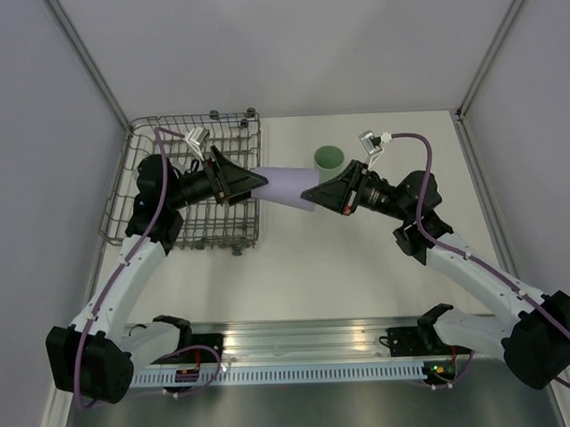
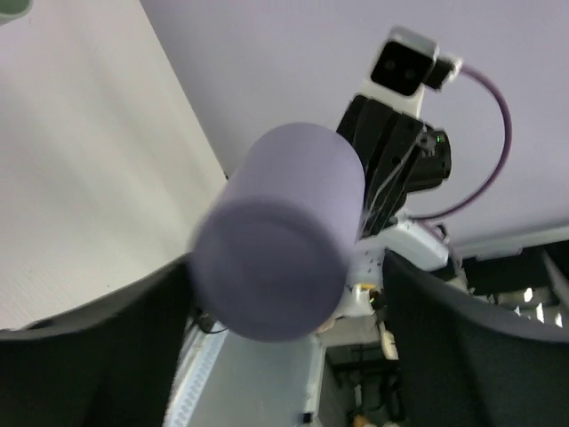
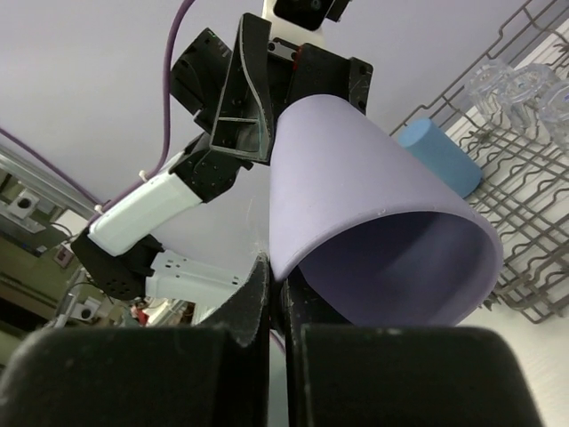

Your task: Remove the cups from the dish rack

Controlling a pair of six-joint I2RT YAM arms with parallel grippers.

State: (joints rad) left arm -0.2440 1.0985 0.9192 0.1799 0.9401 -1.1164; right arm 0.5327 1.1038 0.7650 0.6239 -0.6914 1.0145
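The lavender cup [image 1: 286,185] hangs on its side in the air, between my two grippers and right of the dish rack [image 1: 142,143]. My right gripper [image 1: 319,195] is shut on its rim, one finger inside the mouth and one outside, as the right wrist view shows [image 3: 280,286]. My left gripper [image 1: 253,184] is open, with its fingers spread on both sides of the cup's base [image 2: 280,236] and a gap on the right side. A green cup [image 1: 329,158] stands upright on the table. A blue cup [image 3: 440,156] and clear cups [image 3: 524,89] lie in the rack [image 3: 524,213].
The rack stands at the far left by the left wall. Grey walls close the table on the left, back and right. The arms' base rail [image 1: 299,349] runs along the near edge.
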